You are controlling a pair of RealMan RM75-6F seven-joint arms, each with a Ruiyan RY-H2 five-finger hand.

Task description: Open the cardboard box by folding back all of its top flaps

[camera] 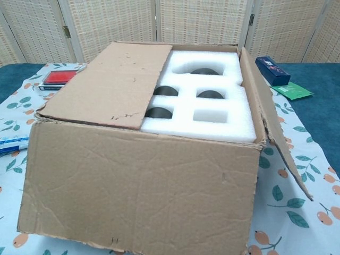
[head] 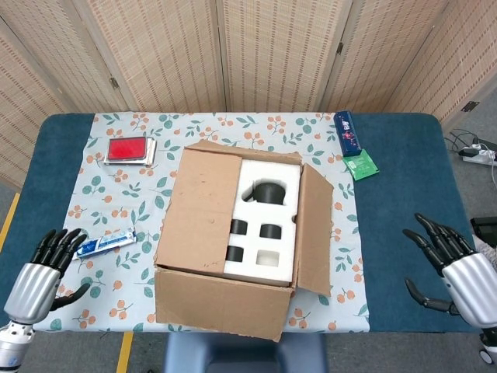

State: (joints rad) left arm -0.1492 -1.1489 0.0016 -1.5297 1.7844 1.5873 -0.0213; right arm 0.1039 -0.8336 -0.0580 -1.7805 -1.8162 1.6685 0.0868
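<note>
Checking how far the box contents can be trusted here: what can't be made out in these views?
- Foam insert: its left part is hidden under the closed left flap, both views.
- Dark items in the foam: sunk in, only tops show.
- Right hand: cut off by the head view edge; absent in chest view.

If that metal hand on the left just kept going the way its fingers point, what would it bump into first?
Most likely the toothpaste tube: the left hand has its fingers aimed up and to the right, with the fingertips right by the tube's near end. Height above the cloth is hard to judge, so it might pass over it.
</note>
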